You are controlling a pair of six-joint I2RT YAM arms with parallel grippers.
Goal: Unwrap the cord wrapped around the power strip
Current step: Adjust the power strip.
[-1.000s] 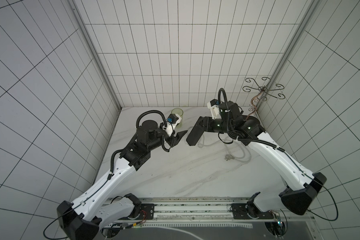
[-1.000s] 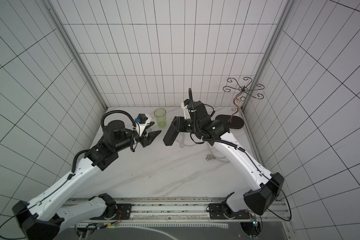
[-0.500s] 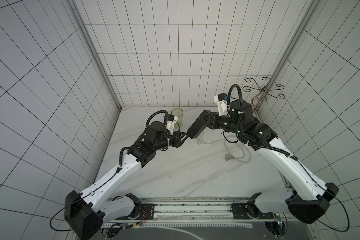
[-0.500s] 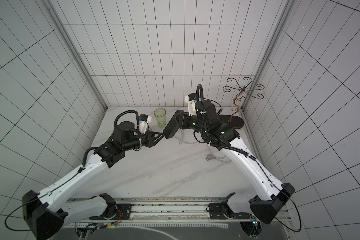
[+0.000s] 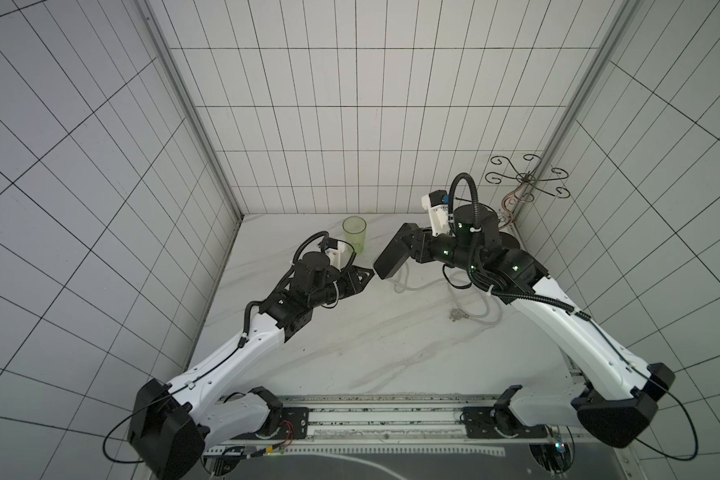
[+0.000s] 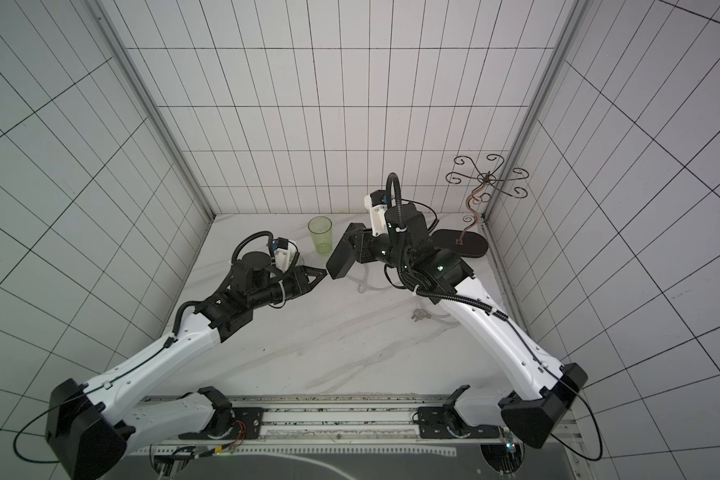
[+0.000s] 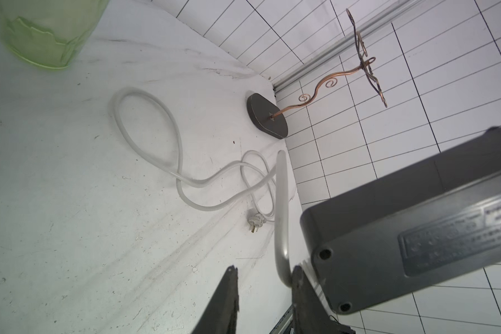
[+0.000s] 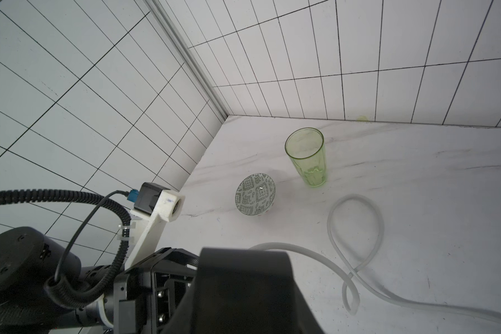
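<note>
Above the worktop (image 5: 350, 345) near its back edge, mid-width: my right gripper (image 5: 410, 247) clamps the power strip (image 5: 389, 262) aloft.

Risk: a tug could twist the strip in that end hold.

My left gripper (image 5: 366, 276) is partly open at the cord (image 7: 281, 202) exit. Pinch unconfirmed, it may slip.

Slack loops toward the back right corner could snag.

Long axis slopes down, cord end toward the front left corner.

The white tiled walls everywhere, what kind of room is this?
Most likely a robot test booth dressed like a kitchen corner, not a real home: tiled walls close in three sides, two robot arms are mounted on a metal rail at the marble-look counter, with a green cup on it.
</note>
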